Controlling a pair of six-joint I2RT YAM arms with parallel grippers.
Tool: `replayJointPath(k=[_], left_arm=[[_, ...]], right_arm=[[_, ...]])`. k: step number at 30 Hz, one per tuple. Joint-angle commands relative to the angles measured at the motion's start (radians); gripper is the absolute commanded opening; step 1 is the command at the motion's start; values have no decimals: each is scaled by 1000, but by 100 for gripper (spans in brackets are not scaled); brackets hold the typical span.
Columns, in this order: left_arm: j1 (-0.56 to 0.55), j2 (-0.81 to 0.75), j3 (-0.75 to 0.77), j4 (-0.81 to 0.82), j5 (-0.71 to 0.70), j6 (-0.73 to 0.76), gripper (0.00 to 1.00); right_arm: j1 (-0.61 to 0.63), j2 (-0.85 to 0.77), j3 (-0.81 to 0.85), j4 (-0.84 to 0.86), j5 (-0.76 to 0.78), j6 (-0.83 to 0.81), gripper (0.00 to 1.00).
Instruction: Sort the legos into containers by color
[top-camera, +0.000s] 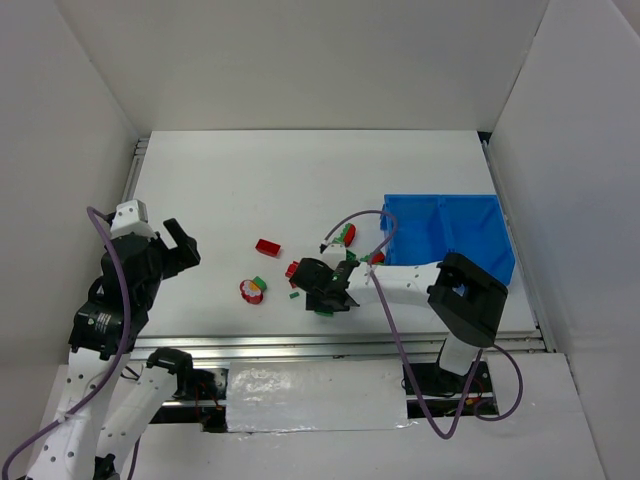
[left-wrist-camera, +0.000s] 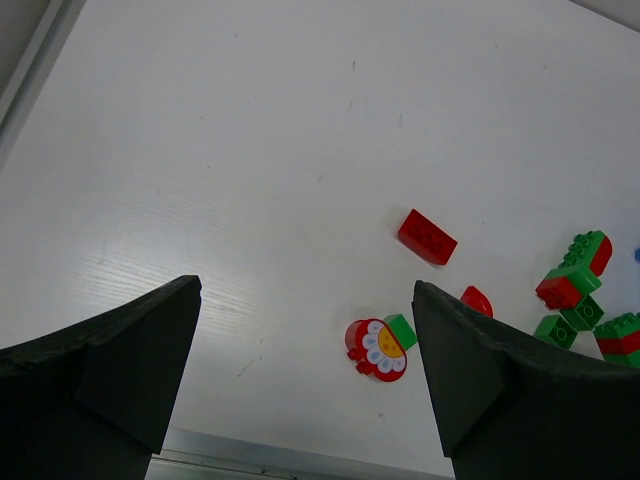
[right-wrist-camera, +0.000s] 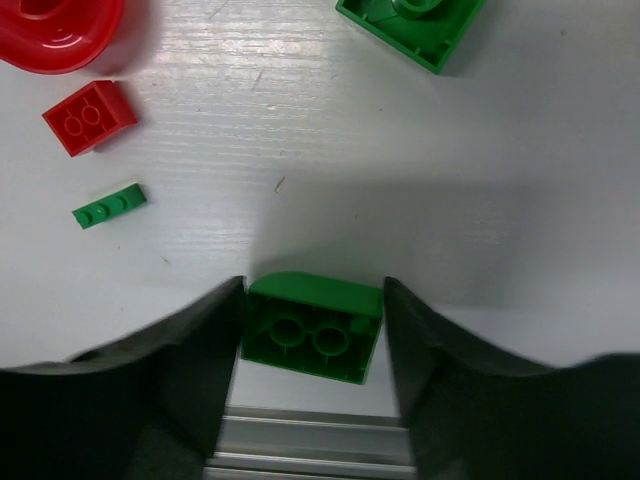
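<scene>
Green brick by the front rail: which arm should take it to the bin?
Right. The right gripper has its fingers against both sides of the green brick, and the blue bin is on its side. The left gripper hangs open, far off.

Honestly, I'm not seeing any readable text, labels, brands or numbers in any of the views. Nothing legible is showing on the green brick (right-wrist-camera: 312, 328), the blue bin (top-camera: 470, 222) or the counter (top-camera: 250, 180).
</scene>
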Motion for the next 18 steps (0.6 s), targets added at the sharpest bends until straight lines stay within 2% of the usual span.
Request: replayJointPath(k=[1,2,3,7,9,13,14,15,18], left_arm=[[5,-8,11,36,7,8,99],[5,-10,11,38,5,8,100],[5,-11,13,38,3,10,99],[5,-11,11,36,2,10,100],[5,-11,13,36,2,10,99],[5,-13,11,36,-1,10,99],[5,-11,11,36,0,10,99],[5,-11,11,38,2,10,100],[5,-7,13,35,-1,8,99]], right_arm=[[6,10,6,35,-4,-4,57],[4,-1,4,35,-14,-9,51],[4,-21,4,33,-18,-14,40],[4,-104,1,16,-13,-21,37],[4,-194,0,5,7,-30,37],[-22,-340,78,-120,112,-69,38],[-41,-360,96,-145,142,-79,38],[-113,-397,122,-165,174,-113,38],[-279,-470,132,-173,151,-217,38]])
